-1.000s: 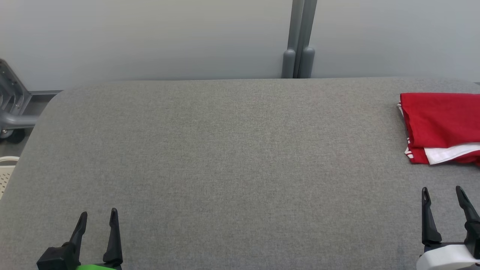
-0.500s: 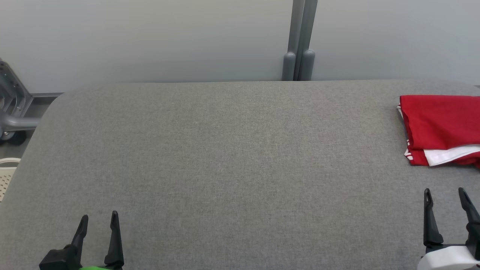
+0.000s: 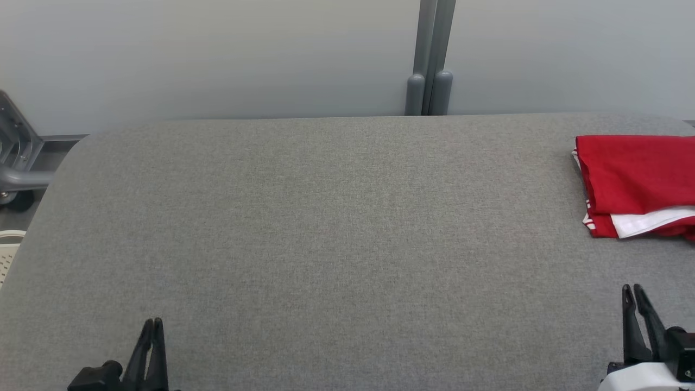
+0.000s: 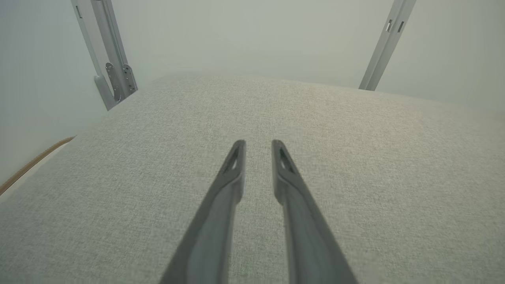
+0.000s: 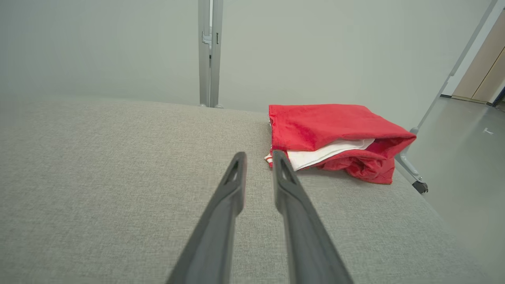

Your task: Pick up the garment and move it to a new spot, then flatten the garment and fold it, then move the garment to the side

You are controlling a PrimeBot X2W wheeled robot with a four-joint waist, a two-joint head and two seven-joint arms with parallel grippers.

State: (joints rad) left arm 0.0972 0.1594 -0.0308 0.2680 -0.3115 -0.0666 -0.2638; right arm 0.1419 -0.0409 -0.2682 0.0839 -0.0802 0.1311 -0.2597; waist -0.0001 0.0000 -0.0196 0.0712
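Red garment (image 3: 635, 179) folded up and parked at the far right end of the grey table (image 3: 326, 217), so probably done and set aside already. Left gripper (image 3: 153, 323) and right gripper (image 3: 633, 289) low at the near edge, well apart from it, pinched almost together on nothing. Just resting out of the way, by the look of it.

The red garment (image 3: 635, 174) runs off the head view's right edge, its far end cut away. Down low, left gripper (image 3: 153, 323) and right gripper (image 3: 633, 290) lose their bases below that view's bottom edge.
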